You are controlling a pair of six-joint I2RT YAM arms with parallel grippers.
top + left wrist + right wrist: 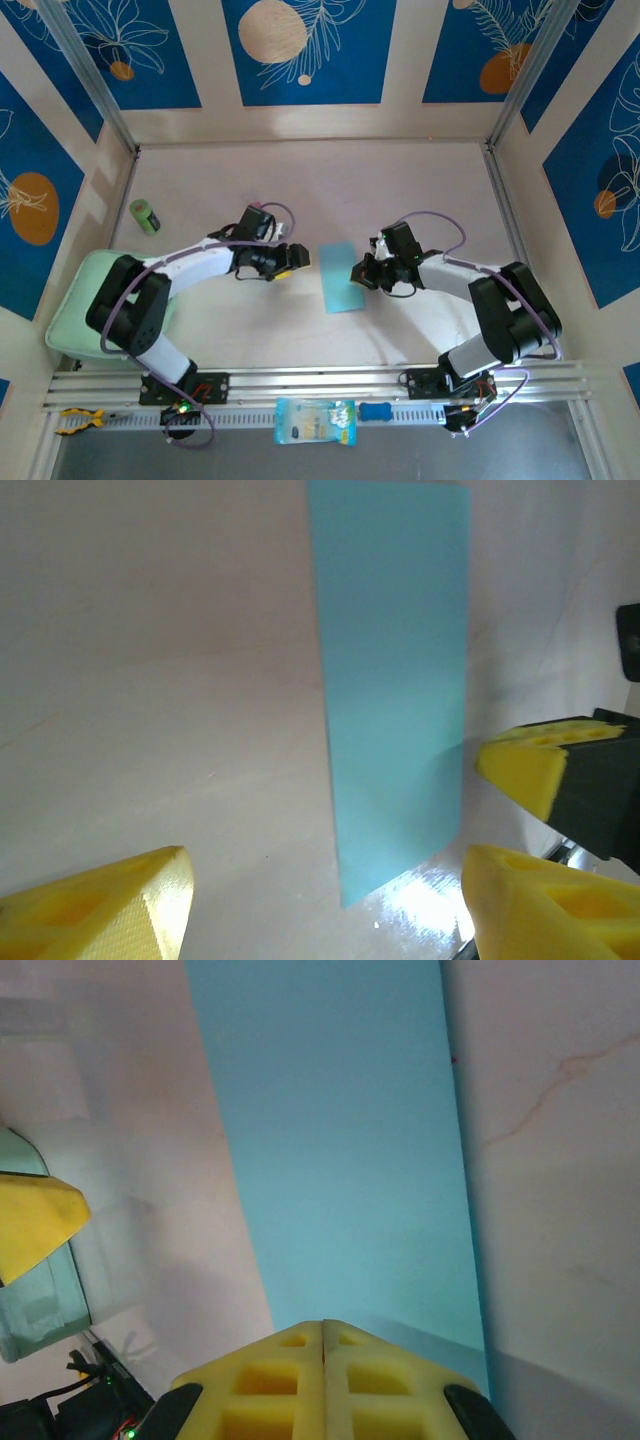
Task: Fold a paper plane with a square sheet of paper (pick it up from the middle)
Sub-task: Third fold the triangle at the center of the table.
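Lying flat on the pale table (pixel 400 190) between the two arms, the square sheet of paper (pixel 342 277) reads as a narrow light-blue rectangle. Whether it is doubled over cannot be told from above, and no crease shows on its plain face.

The left gripper (pixel 295 260) sits just beside the sheet's left edge, apart from it. In the left wrist view its yellow fingers (pixel 110 905) stand spread wide with nothing between them, both cut off by the bottom of the frame.

The right gripper (pixel 360 272) is at the sheet's right edge. Its own camera shows the two yellow pads (pixel 290 1390) pressed together along a thin seam, clenched right at the near border of the paper (pixel 330 1160). The pads hide that border, so it is unclear whether the edge is pinched between them or merely lies under the tips.

At the far left, a pale green plastic container is largely covered by the left arm. A small green cylinder (pixel 145 216) stands well apart near the left wall. Along the near rail lie a blue-and-yellow packet (pixel 314 420), a small blue object (pixel 375 411) too small to identify, and yellow-handled pliers (pixel 75 420)
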